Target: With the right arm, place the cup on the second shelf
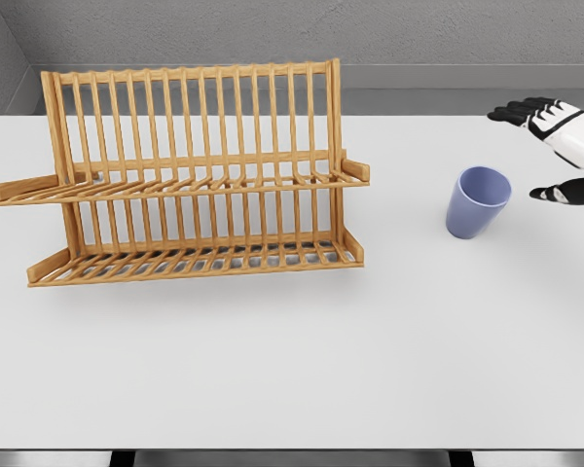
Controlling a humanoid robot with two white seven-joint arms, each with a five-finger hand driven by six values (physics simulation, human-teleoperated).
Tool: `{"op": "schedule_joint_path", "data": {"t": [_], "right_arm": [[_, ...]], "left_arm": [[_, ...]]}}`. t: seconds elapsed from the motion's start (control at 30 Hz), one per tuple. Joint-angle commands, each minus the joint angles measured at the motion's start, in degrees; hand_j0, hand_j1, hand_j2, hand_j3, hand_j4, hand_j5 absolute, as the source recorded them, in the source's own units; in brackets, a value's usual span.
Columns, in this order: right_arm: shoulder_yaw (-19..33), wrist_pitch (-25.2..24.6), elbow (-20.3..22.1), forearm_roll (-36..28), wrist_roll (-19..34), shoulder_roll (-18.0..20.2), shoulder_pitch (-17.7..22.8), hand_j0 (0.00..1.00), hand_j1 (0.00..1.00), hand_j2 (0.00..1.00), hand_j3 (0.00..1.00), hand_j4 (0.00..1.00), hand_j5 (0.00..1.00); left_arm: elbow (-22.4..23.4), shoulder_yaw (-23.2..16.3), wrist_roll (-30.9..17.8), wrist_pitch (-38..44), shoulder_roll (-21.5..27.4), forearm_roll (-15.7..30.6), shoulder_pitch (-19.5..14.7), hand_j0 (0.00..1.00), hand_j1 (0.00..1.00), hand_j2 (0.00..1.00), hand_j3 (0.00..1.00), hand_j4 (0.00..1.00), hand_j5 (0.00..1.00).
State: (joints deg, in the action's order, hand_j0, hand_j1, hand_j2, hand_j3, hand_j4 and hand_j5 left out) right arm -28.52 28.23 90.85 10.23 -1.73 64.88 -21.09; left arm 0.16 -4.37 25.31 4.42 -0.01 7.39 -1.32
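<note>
Head view shows the right hand [562,146] coming in from the right edge of the picture, up near the far right part of the table [273,370]. Only the hand and a bit of white wrist are visible, the rest of the arm is cut off by the frame. The black fingers [518,112] stretch out toward the left, and the thumb [555,194] sits lower, well apart from them, so the hand is spread wide and has hold of nothing. It hangs just to the right of the cup [477,202], close but with a clear gap between thumb tip and cup rim.

That cup is a light blue one, standing on the table mouth up and leaning a little, with the opening tipped toward the upper right. It sits well to the right of the rack [190,175], not on any shelf.

The rack is a wooden two-shelf dish rack with a tall slatted back, taking up the left and middle of the table. Its upper shelf [175,187] and lower shelf [190,261] both hold nothing. The right ends of both shelves stop short of the cup, leaving a strip of bare white table between them.

Plenty of free room in front too: the whole near half of the table is bare right down to its front edge.

Count: one cup, one rack, two shelves, one hand in sight.
</note>
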Motion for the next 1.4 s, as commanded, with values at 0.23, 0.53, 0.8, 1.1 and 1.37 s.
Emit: {"op": "schedule_joint_path", "data": {"t": [0.23, 0.53, 0.8, 1.1, 1.37], "right_arm": [[0.1, -1.7, -0.6, -0.6, 16.7, 0.1, -3.9, 1.0, 1.0, 1.0, 1.0, 1.0, 1.0], [-0.2, -6.1, -1.5, -0.6, 36.7, -4.8, -13.6, 1.0, 1.0, 1.0, 1.0, 1.0, 1.0], [-9.7, -6.0, -7.4, -0.5, 36.7, -8.7, -20.7, 1.0, 1.0, 1.0, 1.0, 1.0, 1.0], [-12.8, -5.9, -10.0, -0.5, 36.7, -10.2, -20.9, 1.0, 1.0, 1.0, 1.0, 1.0, 1.0], [-13.3, -6.0, -11.9, -0.5, 36.7, -11.3, -21.9, 1.0, 1.0, 1.0, 1.0, 1.0, 1.0]], "left_arm": [[0.0, 0.0, 0.0, 0.1, 0.0, 0.0, 0.0, 1.0, 1.0, 1.0, 1.0, 1.0, 1.0], [0.0, 0.0, 0.0, 0.0, 0.0, 0.0, 0.0, 1.0, 1.0, 1.0, 1.0, 1.0, 1.0], [0.0, 0.0, 0.0, 0.1, 0.0, 0.0, 0.0, 1.0, 1.0, 1.0, 1.0, 1.0, 1.0], [0.0, 0.0, 0.0, 0.1, 0.0, 0.0, 0.0, 1.0, 1.0, 1.0, 1.0, 1.0, 1.0], [0.0, 0.0, 0.0, 0.0, 0.0, 0.0, 0.0, 1.0, 1.0, 1.0, 1.0, 1.0, 1.0]]}}
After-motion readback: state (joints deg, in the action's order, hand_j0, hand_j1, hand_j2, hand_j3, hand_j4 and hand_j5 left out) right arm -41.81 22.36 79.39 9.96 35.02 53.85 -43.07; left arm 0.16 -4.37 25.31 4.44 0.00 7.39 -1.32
